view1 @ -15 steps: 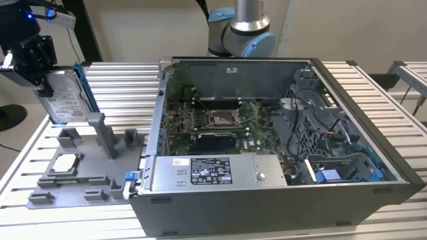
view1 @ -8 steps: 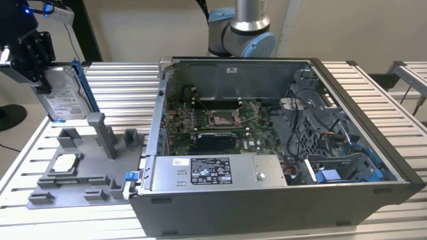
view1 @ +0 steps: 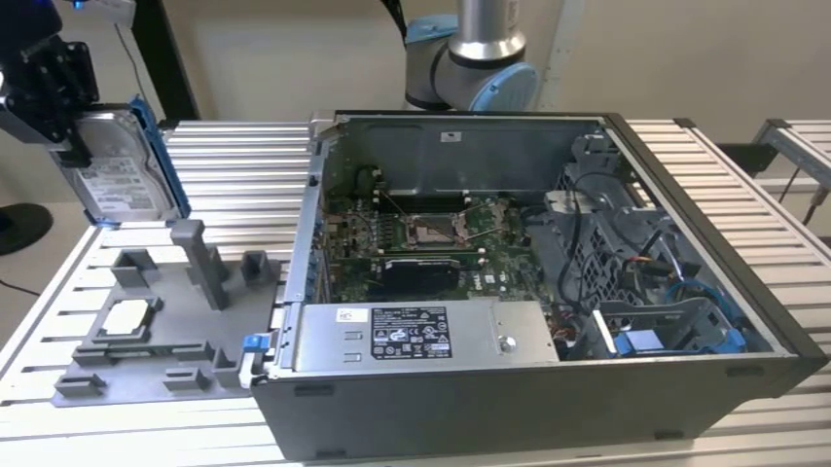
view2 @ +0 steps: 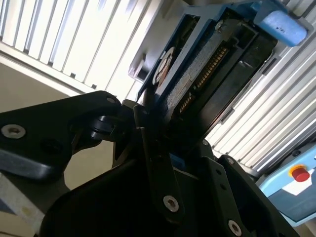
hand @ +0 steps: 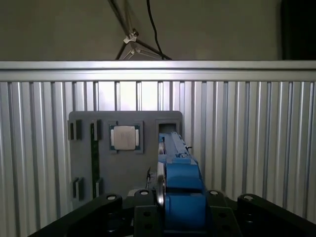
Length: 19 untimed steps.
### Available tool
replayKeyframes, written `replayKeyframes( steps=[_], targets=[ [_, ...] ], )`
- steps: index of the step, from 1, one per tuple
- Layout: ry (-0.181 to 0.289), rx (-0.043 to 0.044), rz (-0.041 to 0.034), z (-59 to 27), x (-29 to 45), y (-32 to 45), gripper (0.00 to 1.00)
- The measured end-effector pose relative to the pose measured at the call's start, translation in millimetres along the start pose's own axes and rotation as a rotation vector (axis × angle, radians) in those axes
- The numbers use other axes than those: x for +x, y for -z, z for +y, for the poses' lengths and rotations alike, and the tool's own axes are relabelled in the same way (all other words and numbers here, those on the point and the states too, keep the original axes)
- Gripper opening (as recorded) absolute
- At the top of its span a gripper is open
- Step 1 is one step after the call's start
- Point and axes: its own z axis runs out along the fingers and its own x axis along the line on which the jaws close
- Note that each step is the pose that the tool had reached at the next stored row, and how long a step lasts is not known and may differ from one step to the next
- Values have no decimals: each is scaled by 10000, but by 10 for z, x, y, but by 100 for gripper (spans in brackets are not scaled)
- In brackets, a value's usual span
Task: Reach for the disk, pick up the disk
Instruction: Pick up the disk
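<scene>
The fingers (view2: 153, 163) were closed hard on the disk (view2: 207, 64), one black pad against each broad face, so the gripper (view1: 68, 136) held the drive by its upper end. In the exterior view the disk hung upright on edge, with its white label toward the camera and a blue rail (view1: 162, 161) down the side nearer the exterior view's right. Its lower corner appeared clear of the grey fixture (view1: 143, 341) beneath. As far as I could judge, it was lifted and not resting in a slot.

The pick-up therefore looked largely done. The grip sat near one end with most of the body hanging below, so a firm clamp and a straight, steady rise mattered. Any swing could knock the rails against the fixture's upright posts (view1: 193, 255). In the first wrist view the drive's edge lined up with the open slot (hand: 168, 126) in the fixture, just beside a small square chip (hand: 124, 137) seated in its own pocket — a sign, I thought, that the disk was being carried square.

The table (view1: 234, 165) was ribbed aluminium slats. An open computer case (view1: 546, 292) stood just beside the fixture on the exterior view's right, with the arm's base (view1: 481, 58) behind it. Beyond were a plain pale wall, a black stand with a cable (hand: 131, 37), and a red button (view2: 298, 174) on a pale blue box.
</scene>
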Motion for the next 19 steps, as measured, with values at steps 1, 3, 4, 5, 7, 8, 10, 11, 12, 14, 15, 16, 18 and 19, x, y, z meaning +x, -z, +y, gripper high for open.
replayKeyframes(
  steps=[1, 3, 4, 5, 7, 8, 10, 11, 12, 14, 15, 16, 18, 19],
  targets=[
    [0, 0, 0, 0, 0, 27, 0],
    [0, -1, 0, 0, 0, 86, 0],
    [-1, -1, 1, 0, -1, 116, 0],
    [-1, 0, 0, 0, -1, 143, 0],
    [0, 0, 0, 0, -1, 202, 0],
    [-1, -1, 1, 0, -1, 228, 0],
    [-1, 1, 0, 0, -1, 286, 0],
    [-1, 0, 0, 0, -2, 316, 0],
    [-1, -1, 1, 0, -2, 344, 0],
    [0, 1, 0, 0, -2, 406, 0],
    [-1, 0, 0, 0, -2, 437, 0],
    [-1, -1, 1, 1, -2, 469, 0],
    [-1, -1, 1, 0, -2, 532, 0],
    [-1, 1, 0, 0, -3, 563, 0]
  ],
)
